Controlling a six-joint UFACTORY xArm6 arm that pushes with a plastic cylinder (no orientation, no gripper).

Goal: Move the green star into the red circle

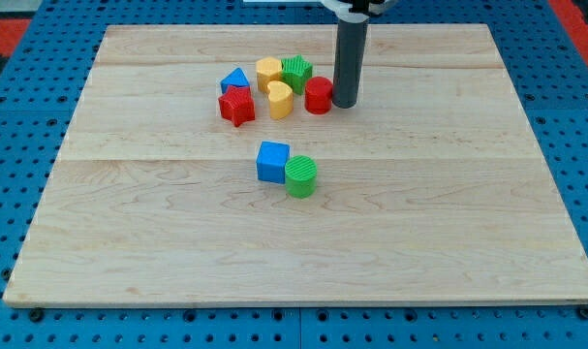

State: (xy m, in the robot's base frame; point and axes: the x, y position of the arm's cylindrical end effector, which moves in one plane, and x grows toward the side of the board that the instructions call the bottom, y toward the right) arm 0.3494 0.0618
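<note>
In the camera view, my tip point(344, 104) rests on the wooden board point(448, 223) just to the view's right of the red circle point(318, 96), touching or nearly so. There is no pincer: the arm ends in a plain rod with nothing to open or shut. The green star point(296, 72) sits up and to the view's left of my tip, beyond the red circle, touching the yellow block point(268, 71). Its pointing and long axis cannot be made out.

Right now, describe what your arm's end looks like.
My tip is the lower end of a straight, smooth, dark grey rod, round like a cylinder. At the view's top it joins a white collar with a black part above. No cables or markings show.
</note>
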